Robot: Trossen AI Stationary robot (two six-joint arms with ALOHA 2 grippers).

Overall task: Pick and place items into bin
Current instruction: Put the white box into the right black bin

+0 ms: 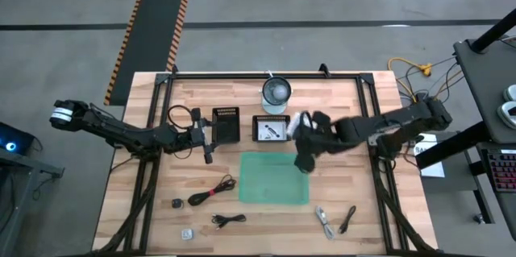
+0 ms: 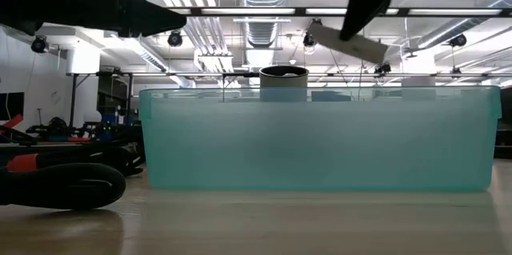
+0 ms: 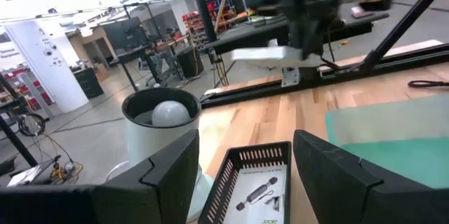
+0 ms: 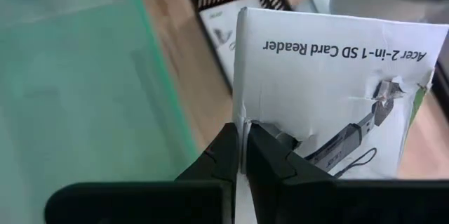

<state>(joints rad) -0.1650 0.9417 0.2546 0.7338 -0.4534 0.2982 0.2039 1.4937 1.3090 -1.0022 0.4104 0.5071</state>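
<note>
Right gripper (image 4: 242, 155) up over the green bin (image 1: 275, 178), jaws pinching a white card (image 4: 330, 87). Left gripper (image 3: 245, 161) near the black tray (image 3: 258, 189), jaws part open.

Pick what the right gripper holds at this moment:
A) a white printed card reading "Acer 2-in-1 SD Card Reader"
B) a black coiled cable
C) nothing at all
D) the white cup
A: in the right wrist view the right gripper has its jaws shut on the edge of the white printed card, whose text is legible, held beside the green bin.
</note>
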